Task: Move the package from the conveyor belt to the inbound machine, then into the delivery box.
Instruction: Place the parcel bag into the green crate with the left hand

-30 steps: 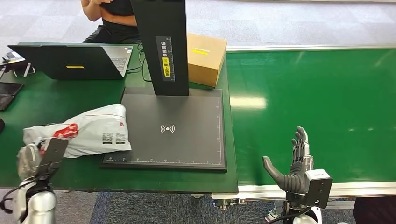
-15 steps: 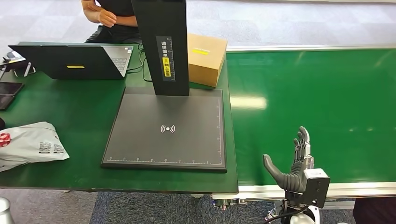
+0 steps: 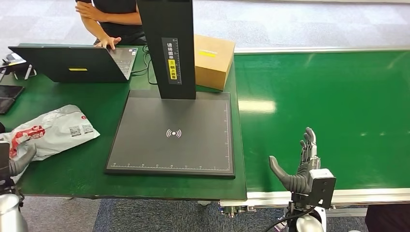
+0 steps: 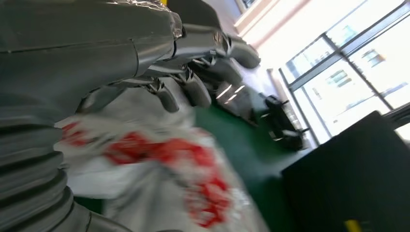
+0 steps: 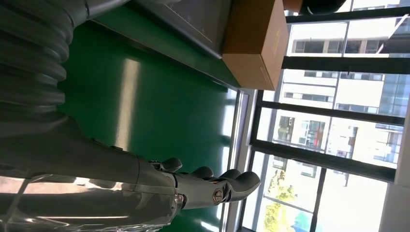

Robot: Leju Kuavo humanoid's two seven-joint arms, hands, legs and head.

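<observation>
At the far left edge of the green bench [image 3: 67, 169], the left hand [image 3: 14, 162] is open over the near end of the package [image 3: 55, 131], a crumpled white mailer bag with red print and small barcode labels. That bag is lying on the bench just left of the inbound machine [image 3: 174, 133], apart from its flat black plate; the left wrist view is showing the dark fingers [image 4: 193, 87] stretching over the blurred plastic. Behind the bag, a laptop [image 3: 72, 63] is sitting open, and a person's hand [image 3: 109, 42] is resting on its keyboard. Behind the black plate, the machine's dark upright column is rising, and a cardboard box [image 3: 212, 60] is standing just to its right, at the bench's back edge. Further right, the green conveyor belt [image 3: 329, 106] is stretching across. Over its near edge the right hand [image 3: 300, 166] is hovering, holding nothing, with its fingers pointing straight up and its thumb spreading out to the side.
</observation>
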